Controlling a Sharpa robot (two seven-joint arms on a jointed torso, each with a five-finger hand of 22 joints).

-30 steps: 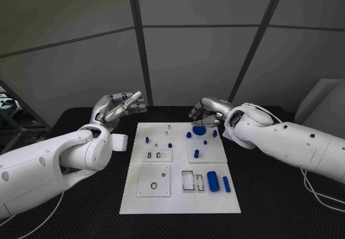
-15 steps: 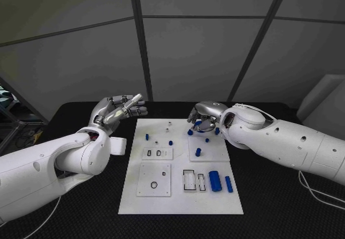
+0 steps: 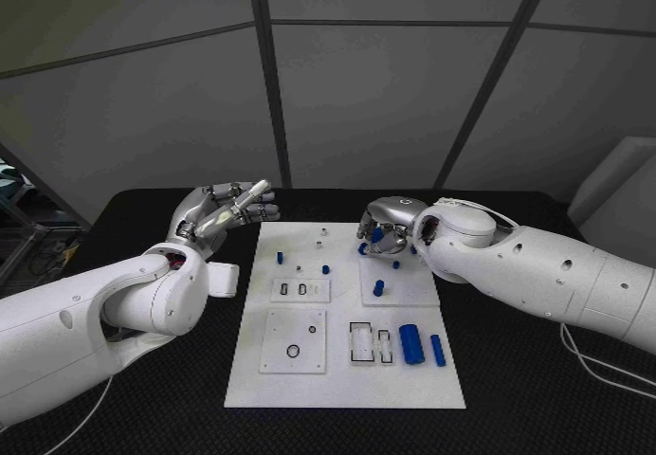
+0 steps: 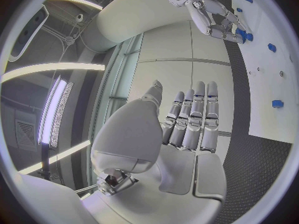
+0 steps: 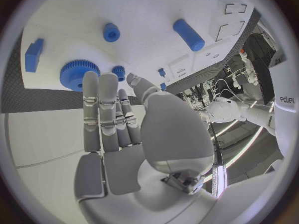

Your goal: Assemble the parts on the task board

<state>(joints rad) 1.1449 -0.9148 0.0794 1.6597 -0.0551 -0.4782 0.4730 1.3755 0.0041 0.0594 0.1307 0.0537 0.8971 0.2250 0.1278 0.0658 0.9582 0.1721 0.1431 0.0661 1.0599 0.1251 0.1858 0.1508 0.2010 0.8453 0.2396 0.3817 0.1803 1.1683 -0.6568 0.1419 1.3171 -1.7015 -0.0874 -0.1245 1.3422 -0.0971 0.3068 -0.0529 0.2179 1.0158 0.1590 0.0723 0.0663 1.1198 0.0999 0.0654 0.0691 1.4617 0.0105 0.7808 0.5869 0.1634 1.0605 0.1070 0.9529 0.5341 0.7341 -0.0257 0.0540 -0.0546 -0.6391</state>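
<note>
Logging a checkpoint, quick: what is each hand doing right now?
Left hand: open, raised beside the task board, holding nothing.
Right hand: open over the blue gear, fingers extended, nothing held.

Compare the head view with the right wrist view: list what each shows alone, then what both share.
Head view alone: the left hand raised beside the task board, holding nothing, and two blue cylinders lying near the board's front right. Right wrist view alone: the teeth of a blue gear lying flat on the board, just beyond the right hand's fingertips. Both: the right hand over the board's far end, and the white board with blue parts.
</note>
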